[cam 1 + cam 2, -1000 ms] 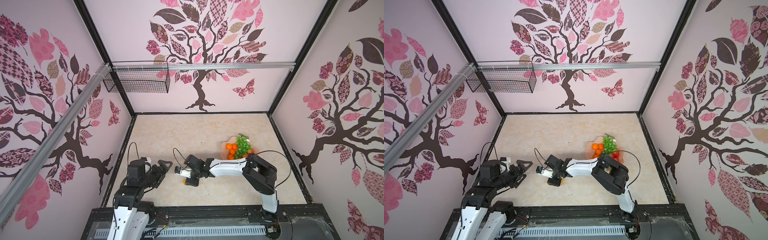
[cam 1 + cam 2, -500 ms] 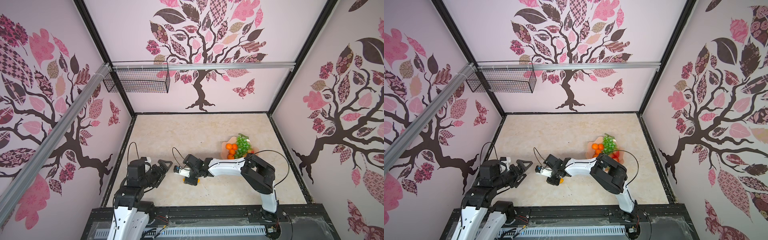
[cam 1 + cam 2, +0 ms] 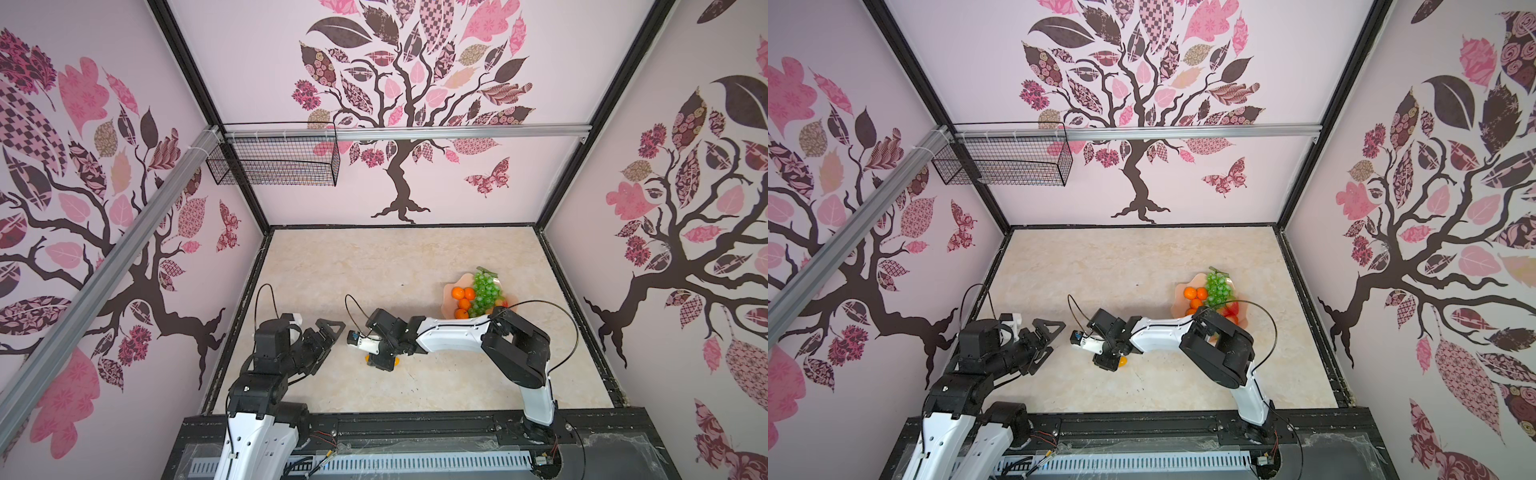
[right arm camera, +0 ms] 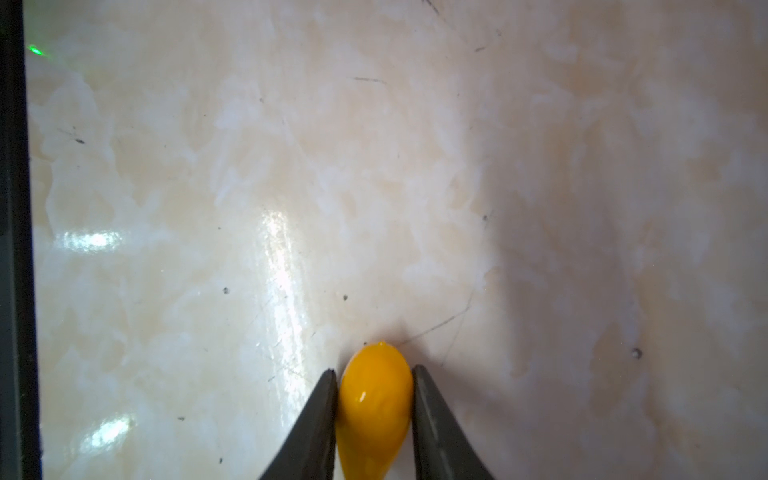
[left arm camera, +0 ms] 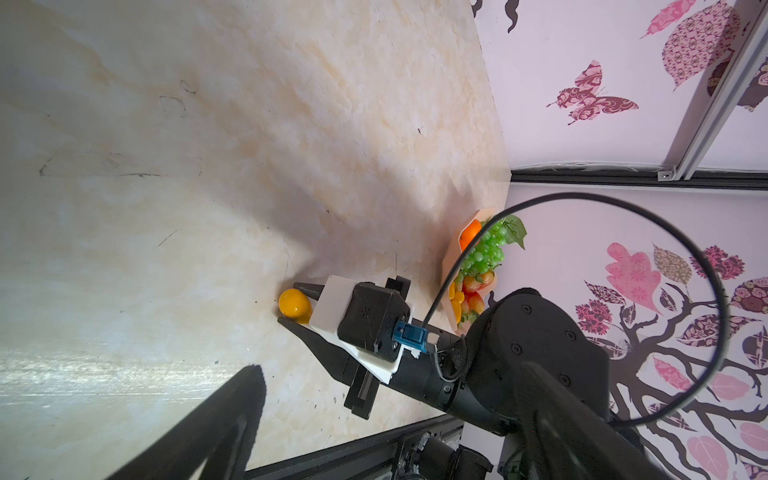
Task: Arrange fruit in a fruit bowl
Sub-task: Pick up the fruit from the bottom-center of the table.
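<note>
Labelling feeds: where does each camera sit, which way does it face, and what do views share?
Top views: above the near edge, looking down at the table; left arm and right arm show.
Left wrist: on left arm, facing right gripper and fruit bowl; own jaws blurred.
Right wrist: on right arm, looking between its jaws at the yellow fruit.
Shared: both wrist views show that fruit.

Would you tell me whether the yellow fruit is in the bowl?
Out: the fruit lies on the table, between the right gripper's jaws.

Right gripper (image 4: 374,370) jaws narrowed from a wider gap, fingers (image 4: 316,411) now in contact with both flanks of yellow-orange oval (image 4: 374,407) lying between them
</note>
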Tool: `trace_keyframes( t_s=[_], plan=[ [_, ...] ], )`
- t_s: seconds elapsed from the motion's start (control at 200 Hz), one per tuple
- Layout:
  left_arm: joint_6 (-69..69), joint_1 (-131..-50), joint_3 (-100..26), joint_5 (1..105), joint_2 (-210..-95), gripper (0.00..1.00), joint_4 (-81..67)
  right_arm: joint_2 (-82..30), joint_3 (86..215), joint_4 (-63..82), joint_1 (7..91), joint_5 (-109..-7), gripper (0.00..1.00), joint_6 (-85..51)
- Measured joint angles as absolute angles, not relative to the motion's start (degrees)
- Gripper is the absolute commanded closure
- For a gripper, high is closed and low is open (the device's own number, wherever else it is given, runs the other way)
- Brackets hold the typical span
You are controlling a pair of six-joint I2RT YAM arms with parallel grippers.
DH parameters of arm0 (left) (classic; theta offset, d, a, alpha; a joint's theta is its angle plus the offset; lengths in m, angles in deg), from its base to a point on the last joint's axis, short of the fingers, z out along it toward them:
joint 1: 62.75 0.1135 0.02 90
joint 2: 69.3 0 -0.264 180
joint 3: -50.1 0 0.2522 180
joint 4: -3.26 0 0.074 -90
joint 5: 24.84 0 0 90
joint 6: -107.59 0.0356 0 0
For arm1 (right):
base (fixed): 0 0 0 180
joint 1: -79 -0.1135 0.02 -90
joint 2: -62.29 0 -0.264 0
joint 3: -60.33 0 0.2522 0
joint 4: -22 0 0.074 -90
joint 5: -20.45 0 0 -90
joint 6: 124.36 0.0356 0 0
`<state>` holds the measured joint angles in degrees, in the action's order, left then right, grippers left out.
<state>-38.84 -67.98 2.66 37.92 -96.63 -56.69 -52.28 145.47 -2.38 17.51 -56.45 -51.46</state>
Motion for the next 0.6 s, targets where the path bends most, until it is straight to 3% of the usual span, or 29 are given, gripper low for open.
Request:
trace_keyframes(
  t_s=[0.2,0.6],
  plan=[
    [-35.3,-68.0,1.7,39.0,-98.9,0.02,-57.8,-50.0,143.0,-1.3,17.5,-56.3,0.68,-48.9],
    [-28.7,-71.6,-3.8,39.0,-107.0,0.02,-55.1,-34.8,135.2,0.1,20.0,-56.7,0.7,-40.1]
  ],
)
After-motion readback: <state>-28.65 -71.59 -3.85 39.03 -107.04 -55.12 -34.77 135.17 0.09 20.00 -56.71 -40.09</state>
